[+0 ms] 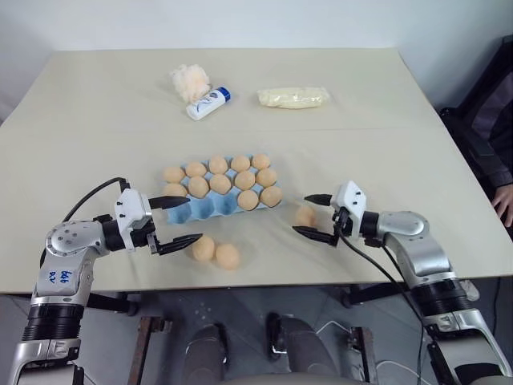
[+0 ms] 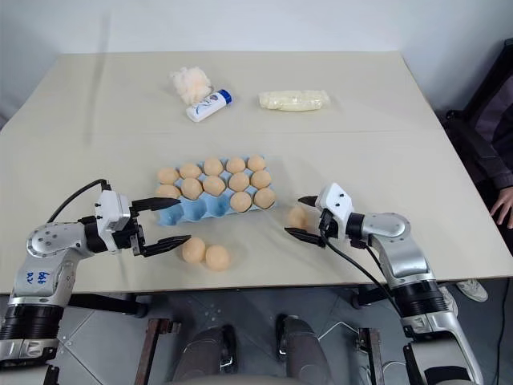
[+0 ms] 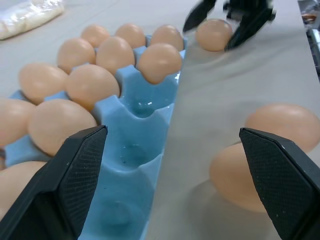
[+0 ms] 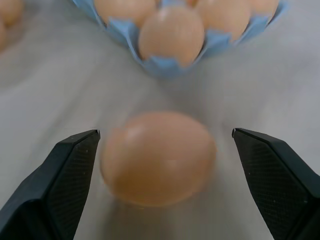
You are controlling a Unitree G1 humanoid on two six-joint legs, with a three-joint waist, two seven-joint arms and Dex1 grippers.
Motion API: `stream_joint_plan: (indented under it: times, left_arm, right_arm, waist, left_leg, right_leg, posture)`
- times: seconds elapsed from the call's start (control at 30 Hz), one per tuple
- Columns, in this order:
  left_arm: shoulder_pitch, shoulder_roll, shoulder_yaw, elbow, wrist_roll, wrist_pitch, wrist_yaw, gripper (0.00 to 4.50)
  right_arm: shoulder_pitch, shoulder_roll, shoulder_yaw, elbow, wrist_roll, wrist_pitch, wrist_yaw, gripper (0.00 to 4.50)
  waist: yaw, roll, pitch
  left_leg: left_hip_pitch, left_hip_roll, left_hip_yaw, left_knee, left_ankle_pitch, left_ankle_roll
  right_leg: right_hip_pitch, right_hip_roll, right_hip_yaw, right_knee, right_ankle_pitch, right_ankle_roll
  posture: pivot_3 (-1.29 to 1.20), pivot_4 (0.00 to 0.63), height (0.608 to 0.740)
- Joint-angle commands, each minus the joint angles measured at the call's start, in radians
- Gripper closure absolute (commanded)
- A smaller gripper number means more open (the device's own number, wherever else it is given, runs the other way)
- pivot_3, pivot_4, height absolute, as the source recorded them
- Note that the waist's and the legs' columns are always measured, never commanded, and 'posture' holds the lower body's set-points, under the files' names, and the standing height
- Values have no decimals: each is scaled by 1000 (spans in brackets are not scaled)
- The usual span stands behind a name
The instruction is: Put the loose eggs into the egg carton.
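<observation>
Blue egg carton [image 1: 210, 210] nearly full, three eggs loose on the worktop [image 1: 96, 104].

The carton sits in the middle of the worktop with eggs in most cups; the cups along its near left side are bare. Two loose eggs [image 1: 215, 252] lie touching each other just in front of it, by the left tool [image 1: 178, 222], which is wide and holds nothing. The third loose egg [image 1: 304, 216] lies right of the carton, between the wide fingers of the right tool [image 1: 312, 215].

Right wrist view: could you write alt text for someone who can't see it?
A loose egg lies on the table between the two open black fingers of the right gripper, untouched by either. Beyond it is the edge of the light blue egg carton, holding eggs.
</observation>
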Motion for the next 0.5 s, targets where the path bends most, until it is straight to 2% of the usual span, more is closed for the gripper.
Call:
stream_joint_plan:
  times: [0.03, 0.17, 0.33, 0.5]
  left_arm:
    - [26, 8, 31, -60, -21, 8, 23, 0]
    - [54, 11, 40, -86, -26, 19, 39, 0]
    - [93, 22, 83, -97, -32, 33, 65, 0]
    - [124, 14, 105, -96, -29, 38, 87, 0]
  right_arm:
    - [-34, 22, -14, 20, 16, -58, 26, 684]
    - [-21, 13, -22, -35, 27, -47, 41, 1957]
    - [-5, -26, -10, -283, 123, 137, 91, 1957]
    - [-114, 49, 42, -335, 138, 249, 51, 1957]
  waist:
    - [0, 0, 0]
    - [-1, 0, 0]
    - [-2, 0, 0]
    - [-9, 0, 0]
  left_leg:
    - [0, 0, 0, 0, 0, 0]
    - [1, 1, 1, 1, 0, 0]
    - [2, 3, 1, 1, 0, 0]
    - [3, 4, 2, 1, -2, -4]
  right_leg:
    - [0, 0, 0, 0, 0, 0]
    - [0, -1, 1, 2, 0, 0]
    - [0, -2, 2, 2, 0, 0]
    - [0, -2, 2, 2, 0, -1]
  posture:
    - [0, 150, 740]
    - [0, 150, 740]
    - [0, 150, 740]
    - [0, 150, 740]
